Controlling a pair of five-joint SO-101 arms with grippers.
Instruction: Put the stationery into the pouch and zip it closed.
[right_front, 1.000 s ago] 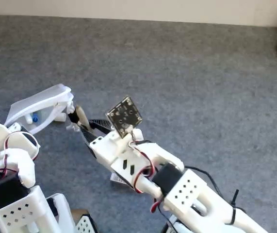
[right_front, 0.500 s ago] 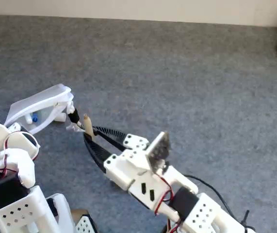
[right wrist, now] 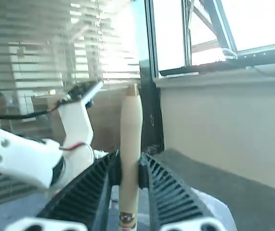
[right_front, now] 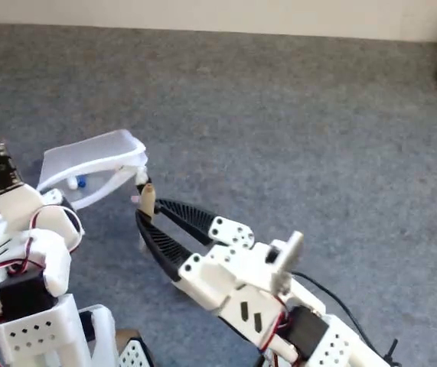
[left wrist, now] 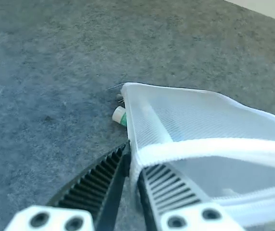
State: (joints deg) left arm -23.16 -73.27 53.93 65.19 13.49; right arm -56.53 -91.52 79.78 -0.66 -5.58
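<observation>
right gripper [right_front: 143,215] clamped on the beige pen [right_front: 148,197], upright just beside the mouth of the pouch [right_front: 96,157], whose rim the left gripper [left wrist: 132,163] pinches (pen looks light, stiff, slick: grip mid-shaft; mesh pouch floppy).

No text I can read; small printed mark low on the beige pencil [right wrist: 129,144] I grip, illegible
</observation>
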